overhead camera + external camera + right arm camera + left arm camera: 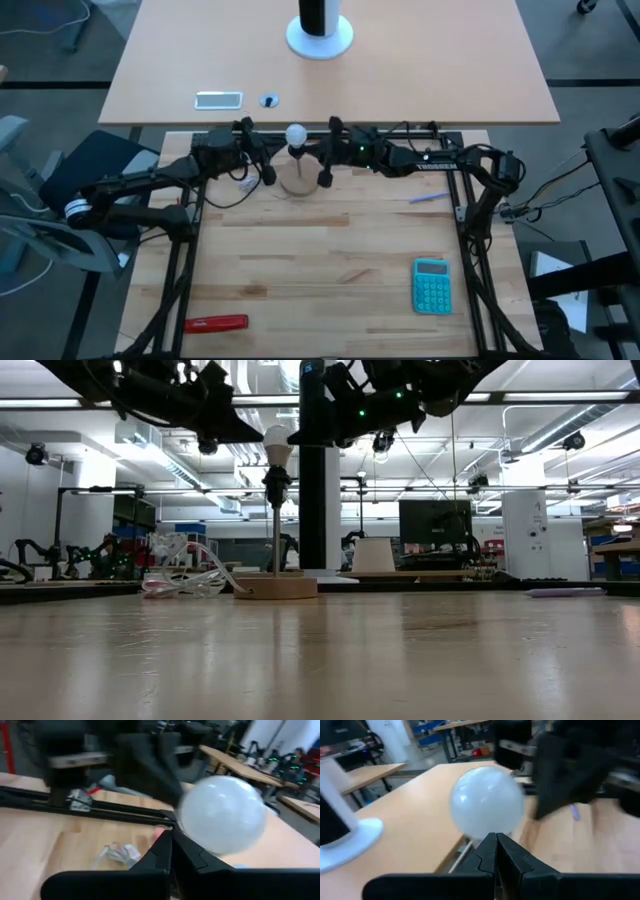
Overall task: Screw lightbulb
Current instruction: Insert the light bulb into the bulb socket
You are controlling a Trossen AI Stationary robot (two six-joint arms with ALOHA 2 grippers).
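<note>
Closed left tool point(496, 851) fingers sit just under the lightbulb point(486, 801) (holding nothing); bulb stands atop the lamp stand point(276, 586), right tool point(171, 851) closed too, just beside it.

The white round lightbulb point(295, 133) sits upright atop the thin stem of the wooden disc stand point(297, 182).

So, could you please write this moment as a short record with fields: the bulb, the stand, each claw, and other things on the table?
lightbulb: white, upright on top of the stand's thin pole
stand: round wooden disc base, far middle of the table
left claw: shut, just beside the bulb
right claw: shut, close on the bulb's other side
other things: teal calculator, red tool, clear coiled power cord
</note>
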